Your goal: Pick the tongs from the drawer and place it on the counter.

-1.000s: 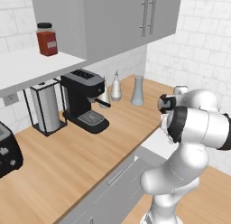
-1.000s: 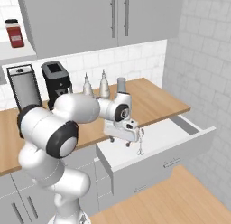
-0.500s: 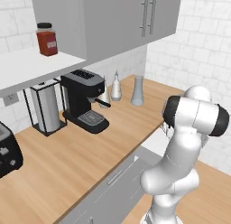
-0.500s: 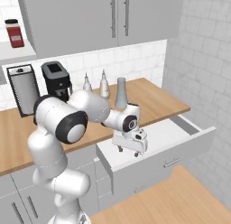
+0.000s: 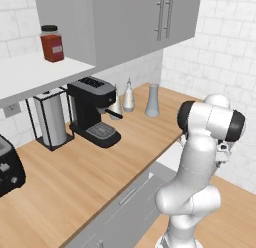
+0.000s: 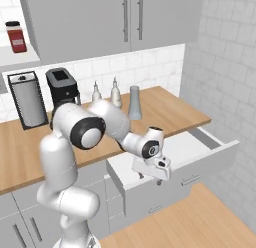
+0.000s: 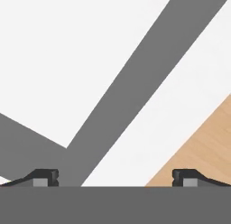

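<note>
Hanging over the front left corner of the open drawer (image 6: 200,147), the gripper (image 6: 150,176) points down with its two dark fingertips (image 7: 45,178) set wide apart and nothing between them. From the right base view the white arm bends down from its shoulder and reaches across the front of the light-brown wooden counter (image 6: 165,109) to the drawer, which is pulled well out below the counter edge and shows a bare white floor behind its light grey front panel. The tongs cannot be made out in the drawer from this angle; the hand itself covers the near corner. From the hand view, the drawer's grey rim (image 7: 135,83) crosses the white interior on a slant, with a patch of wood-toned floor at the lower right. Against the tiled wall at the back of the counter stand a black coffee machine (image 5: 94,112), a paper-towel holder (image 5: 50,122), two pale bottles (image 5: 128,96) and a tall grey vase (image 5: 152,100). A red-filled jar (image 5: 52,43) sits on the white shelf (image 5: 30,74) beside the grey wall cabinets (image 5: 130,19).
</note>
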Tool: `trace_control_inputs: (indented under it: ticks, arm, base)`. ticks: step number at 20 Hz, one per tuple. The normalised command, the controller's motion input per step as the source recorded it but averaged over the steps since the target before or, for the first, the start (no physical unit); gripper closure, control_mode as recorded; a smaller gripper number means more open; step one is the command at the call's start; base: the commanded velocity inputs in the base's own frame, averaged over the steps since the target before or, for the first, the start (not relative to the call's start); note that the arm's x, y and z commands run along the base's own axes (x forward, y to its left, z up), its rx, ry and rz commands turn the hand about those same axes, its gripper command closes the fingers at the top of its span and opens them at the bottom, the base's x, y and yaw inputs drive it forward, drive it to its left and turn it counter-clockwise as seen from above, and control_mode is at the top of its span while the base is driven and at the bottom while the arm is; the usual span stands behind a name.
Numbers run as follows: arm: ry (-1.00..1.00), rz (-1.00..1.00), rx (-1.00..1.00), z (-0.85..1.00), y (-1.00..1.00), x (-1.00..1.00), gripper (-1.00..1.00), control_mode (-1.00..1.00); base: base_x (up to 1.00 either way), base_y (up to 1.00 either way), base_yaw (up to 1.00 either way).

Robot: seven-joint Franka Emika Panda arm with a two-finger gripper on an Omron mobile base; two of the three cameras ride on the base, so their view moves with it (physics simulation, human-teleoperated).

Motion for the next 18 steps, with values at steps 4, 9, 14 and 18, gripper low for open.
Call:
trace_control_inputs:
  ticks: [4, 9, 14, 18]
  arm:
    - [0.00, 0.00, 0.00, -0.27, -0.79, -0.71, -1.00, -1.00]
    - [0.00, 0.00, 0.00, -0.06, -0.91, -0.91, -1.00, -1.00]
    - [-0.04, 0.00, 0.01, 0.08, -0.80, -0.76, -1.00, -1.00]
    - [-0.14, 0.00, 0.01, 0.85, -0.11, -0.07, -1.00, -1.00]
  base:
    - [0.00, 0.00, 0.00]
    - [0.00, 0.00, 0.00]
    - [0.00, 0.00, 0.00]
    - [0.00, 0.00, 0.00]
